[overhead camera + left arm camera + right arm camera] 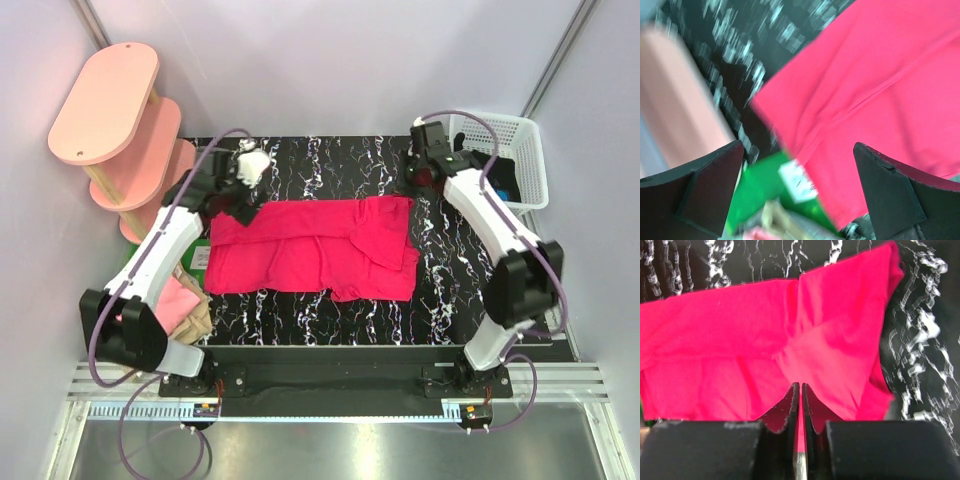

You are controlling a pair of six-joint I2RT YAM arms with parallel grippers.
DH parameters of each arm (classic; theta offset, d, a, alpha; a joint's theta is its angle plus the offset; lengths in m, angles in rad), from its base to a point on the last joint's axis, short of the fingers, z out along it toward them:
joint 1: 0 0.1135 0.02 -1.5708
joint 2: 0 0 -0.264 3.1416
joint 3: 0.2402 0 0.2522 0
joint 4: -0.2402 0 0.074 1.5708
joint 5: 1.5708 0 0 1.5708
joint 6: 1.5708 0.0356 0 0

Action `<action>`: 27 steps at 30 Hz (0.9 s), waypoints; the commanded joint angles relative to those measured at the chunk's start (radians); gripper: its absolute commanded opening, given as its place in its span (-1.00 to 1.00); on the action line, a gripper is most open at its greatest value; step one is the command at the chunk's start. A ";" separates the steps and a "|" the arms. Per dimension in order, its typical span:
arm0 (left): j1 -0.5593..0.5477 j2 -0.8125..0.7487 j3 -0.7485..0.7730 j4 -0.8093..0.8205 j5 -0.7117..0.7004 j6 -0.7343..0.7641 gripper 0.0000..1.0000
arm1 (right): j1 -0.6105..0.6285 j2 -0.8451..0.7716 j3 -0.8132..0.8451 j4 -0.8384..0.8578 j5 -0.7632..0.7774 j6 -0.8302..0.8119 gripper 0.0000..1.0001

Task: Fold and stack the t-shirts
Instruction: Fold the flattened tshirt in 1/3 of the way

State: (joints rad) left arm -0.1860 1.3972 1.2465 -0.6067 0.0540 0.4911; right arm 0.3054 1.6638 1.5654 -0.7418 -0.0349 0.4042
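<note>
W/ left fingers [705, 190] spread wide & right fingers [785, 410] pinched nearly shut on nothing, the crimson shirt [310, 250] lay loose, so its rumpled right side could've skewed any fold.

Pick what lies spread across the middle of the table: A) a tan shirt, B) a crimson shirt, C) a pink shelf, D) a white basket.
B: the crimson shirt lies spread out on the table, midway between the two arms.
</note>
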 commanded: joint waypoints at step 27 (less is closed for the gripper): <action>0.088 0.532 0.226 -0.010 -0.007 -0.115 0.69 | -0.095 0.588 0.274 0.024 -0.028 0.027 -0.81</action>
State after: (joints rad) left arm -0.1116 1.8999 1.4128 -0.6254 -0.0082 0.4126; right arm 0.2245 2.2261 1.7966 -0.7265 -0.0368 0.4160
